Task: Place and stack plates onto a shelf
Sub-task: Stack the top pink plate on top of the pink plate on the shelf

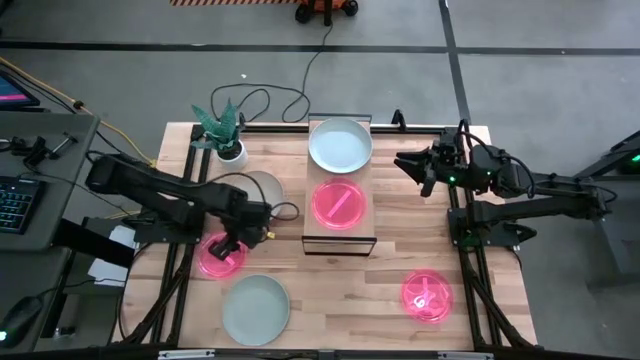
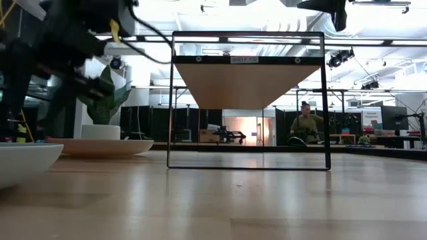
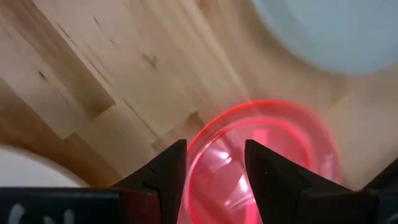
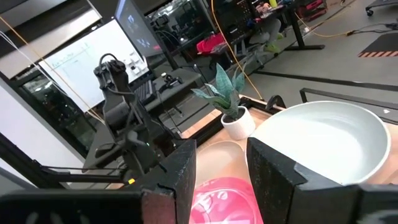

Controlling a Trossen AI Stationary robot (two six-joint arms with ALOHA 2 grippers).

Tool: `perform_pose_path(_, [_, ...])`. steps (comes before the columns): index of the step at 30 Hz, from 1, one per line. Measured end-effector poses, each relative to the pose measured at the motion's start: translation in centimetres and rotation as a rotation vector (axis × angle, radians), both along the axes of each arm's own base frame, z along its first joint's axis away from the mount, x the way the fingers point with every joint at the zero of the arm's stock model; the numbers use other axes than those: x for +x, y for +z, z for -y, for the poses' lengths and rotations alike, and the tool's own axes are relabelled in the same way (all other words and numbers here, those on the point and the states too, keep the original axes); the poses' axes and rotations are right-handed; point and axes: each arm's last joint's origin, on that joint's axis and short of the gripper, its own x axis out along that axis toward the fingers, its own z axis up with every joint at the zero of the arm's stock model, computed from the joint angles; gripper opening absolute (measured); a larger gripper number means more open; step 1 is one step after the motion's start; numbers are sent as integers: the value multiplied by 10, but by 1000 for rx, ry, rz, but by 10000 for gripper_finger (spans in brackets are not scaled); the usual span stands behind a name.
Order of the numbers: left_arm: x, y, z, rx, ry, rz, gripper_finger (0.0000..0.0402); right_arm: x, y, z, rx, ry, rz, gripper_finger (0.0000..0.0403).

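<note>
Shelf (image 1: 339,243) stands mid-counter (image 1: 380,300), running from the far edge toward the middle. Two plates on it: one (image 1: 340,145) at the far end, another (image 1: 339,205) just nearer. Plant pot (image 1: 231,152) at the far-left corner, a plate (image 1: 262,186) just beside it. My left hand (image 1: 222,250) is over a plate (image 1: 219,257) near the left edge; another plate (image 1: 255,309) lies at the near edge, just beside that one. One more plate (image 1: 427,296) sits toward the near-right corner. My right hand (image 1: 408,166) hangs right of the shelf's far end.
</note>
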Motion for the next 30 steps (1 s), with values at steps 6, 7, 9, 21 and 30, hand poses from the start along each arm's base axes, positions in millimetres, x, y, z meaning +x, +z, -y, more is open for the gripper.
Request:
perform_pose_path(6, [8, -27, -3, 98, -77, -82, 154, 0, -1, 0, 1, 0, -7, 126])
perform_pose_path(7, [10, -30, -3, 102, -80, -87, 154, 0, -1, 0, 1, 0, -12, 126])
perform_pose_path(9, [14, -36, -2, 103, -82, -89, 154, 0, -2, 0, 2, 0, -18, 126])
perform_pose_path(21, [14, -45, -2, 105, -87, -157, 154, -1, -7, 0, 52, -5, -59, 126])
perform_pose_path(30, [10, -44, -2, 81, -125, -179, 154, -1, -8, 0, 53, -5, -68, 126])
